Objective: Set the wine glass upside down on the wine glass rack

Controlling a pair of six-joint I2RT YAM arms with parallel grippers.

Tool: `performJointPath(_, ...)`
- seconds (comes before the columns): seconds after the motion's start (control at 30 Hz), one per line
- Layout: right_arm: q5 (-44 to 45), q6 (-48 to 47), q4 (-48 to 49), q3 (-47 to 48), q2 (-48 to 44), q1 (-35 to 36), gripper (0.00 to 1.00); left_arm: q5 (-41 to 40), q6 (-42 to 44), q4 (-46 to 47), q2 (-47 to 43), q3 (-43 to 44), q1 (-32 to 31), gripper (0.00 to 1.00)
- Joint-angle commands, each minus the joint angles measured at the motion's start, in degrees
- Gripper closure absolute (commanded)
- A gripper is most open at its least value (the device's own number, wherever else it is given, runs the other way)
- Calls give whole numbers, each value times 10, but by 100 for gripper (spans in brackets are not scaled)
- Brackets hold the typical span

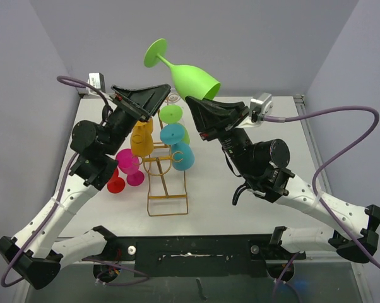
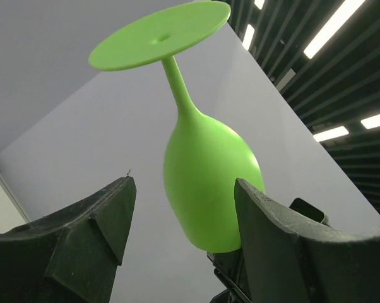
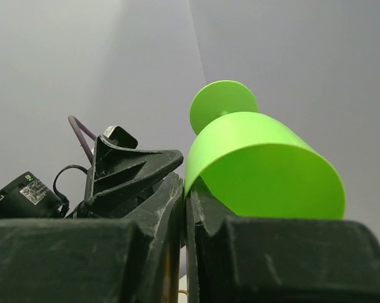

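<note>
Wine glass [image 1: 196, 79], lime green and opaque with a smooth matte, plastic-looking surface, hangs in the air over the far end of the table [image 1: 240, 202]. It is upside down and tilted, its flat round foot pointing up and to the far left, its thin stem widening into a rounded bowl. The right end effector [image 1: 191, 101] is clamped on the bowl's thin rim wall. The left end effector [image 1: 163, 96] stands with its blocky black fingers [image 2: 108, 214] wide apart, holding nothing, just left of the glass and lower.

Below, the wine glass rack [image 1: 167, 214] is a thin gold wire frame with a rectangular base at its near end. Other coloured glasses crowd it: a yellow glass [image 1: 141, 140], a magenta glass [image 1: 128, 161] and a red glass [image 1: 116, 183] on the left, a teal glass and a lime green glass on the right.

Only the top view shows the rack and table clearly. The left wrist view looks up at the foot's underside, with the bowl between the spread fingers; contact there cannot be told. The right wrist view shows the rim pinched between its closed fingers [image 3: 146, 214].
</note>
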Motion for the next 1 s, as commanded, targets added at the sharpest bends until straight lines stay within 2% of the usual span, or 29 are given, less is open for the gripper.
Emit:
performJointPath(0.0, 12, -11, 54, 2, 8, 10, 100, -63, -1, 42, -6, -5, -13, 39)
performJointPath(0.3, -3, 9, 32, -4, 7, 18, 100, -111, -22, 67, -17, -25, -16, 47)
performJointPath(0.6, -20, 19, 13, -3, 10, 24, 100, -130, -41, 86, 7, 2, -16, 54)
performJointPath(0.97, -45, 40, 1, -13, 4, 28, 100, -159, -73, 111, 12, -2, -15, 74)
